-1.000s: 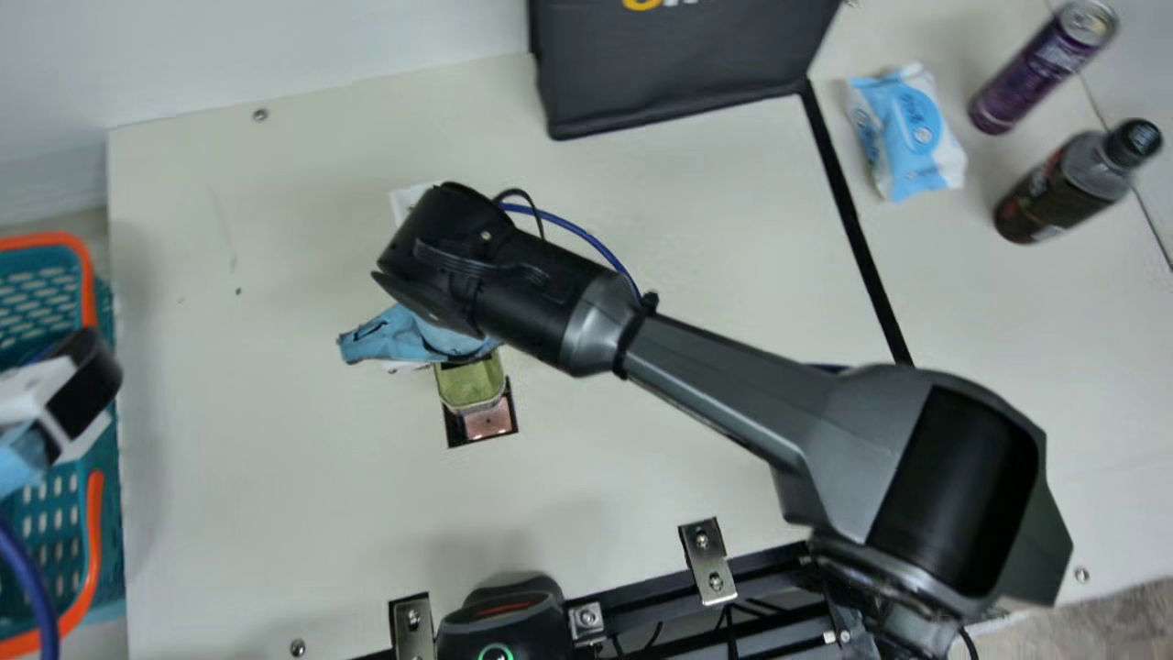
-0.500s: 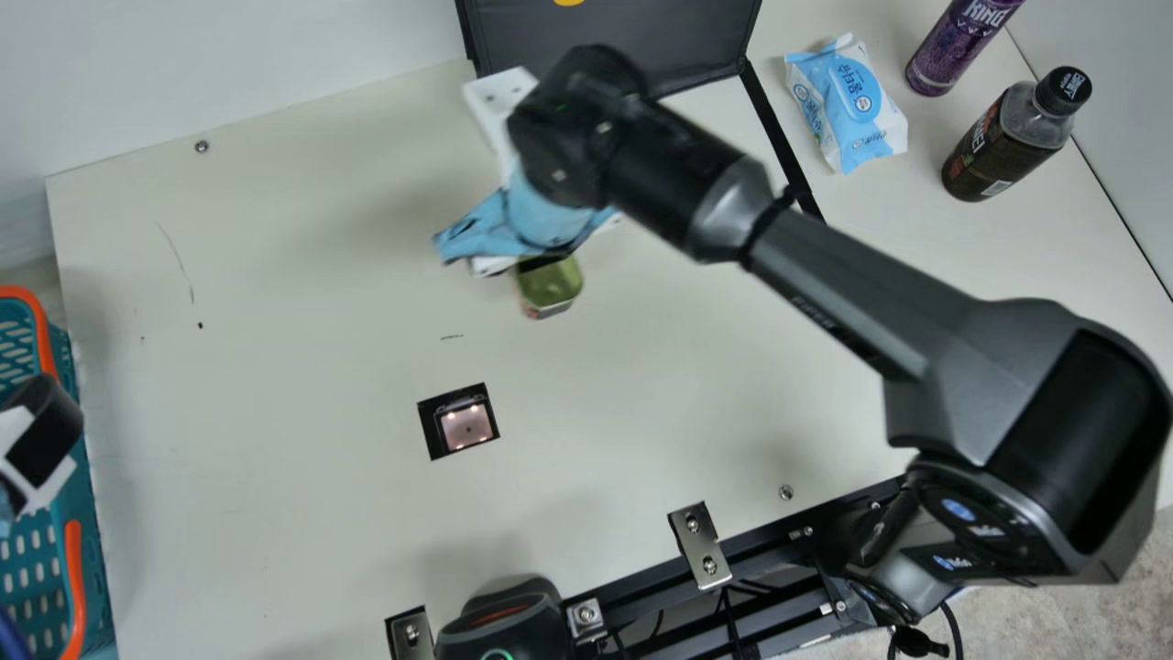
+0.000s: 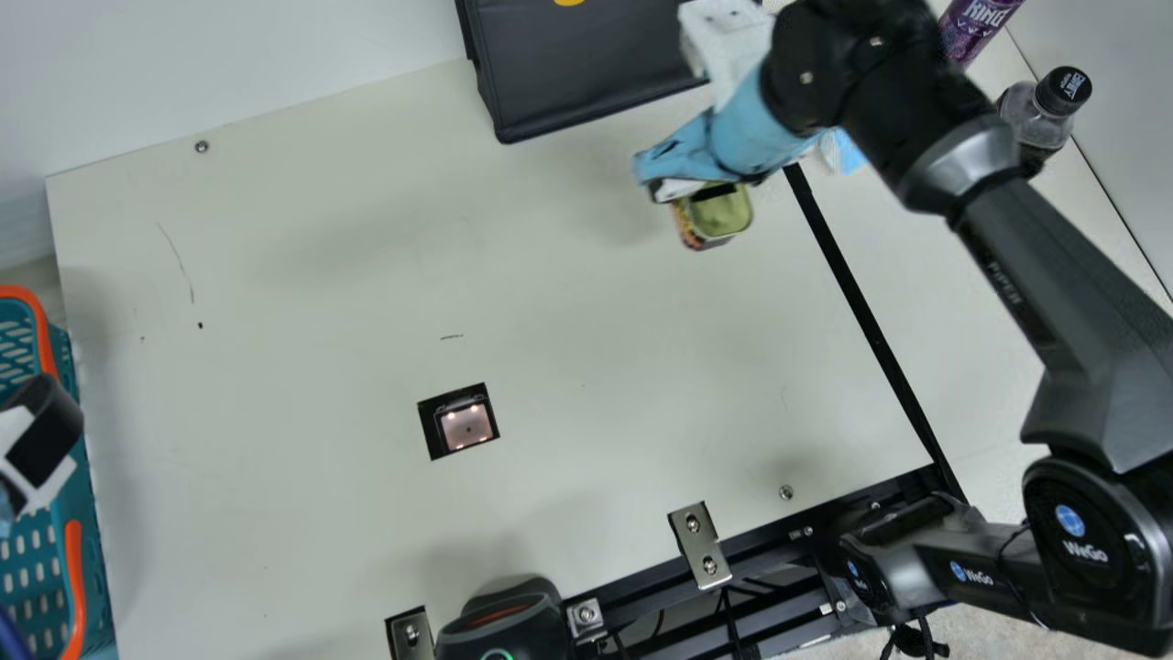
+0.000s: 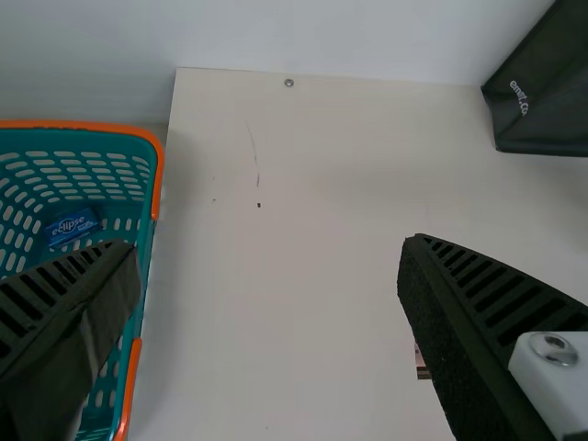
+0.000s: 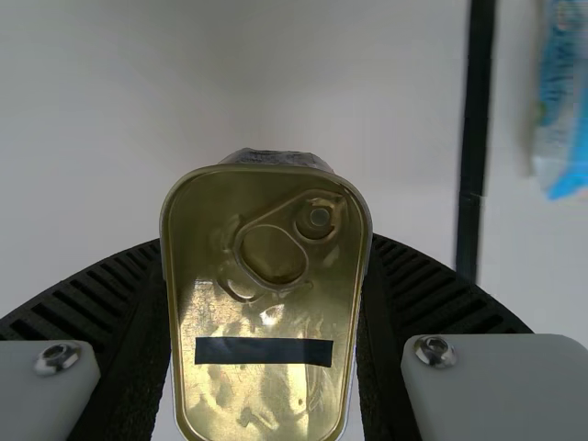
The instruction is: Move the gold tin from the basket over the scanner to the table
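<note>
Holding, in our right claw [image 5: 265,243]: one gold tin [image 5: 266,308], clamped by its long sides, long axis running lengthwise between the fingers. Location: above the surface [image 3: 596,330], near the black strip [image 3: 865,312]; we judge lowering comes next, then release.

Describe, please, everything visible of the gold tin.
The gold tin looks metallic and shiny, rectangular with rounded corners. Its closed lid carries a pull ring and a dark strip; its side shows coloured patches. The right gripper holds it between ribbed fingers touching both sides, lid roughly upward, above the table.
</note>
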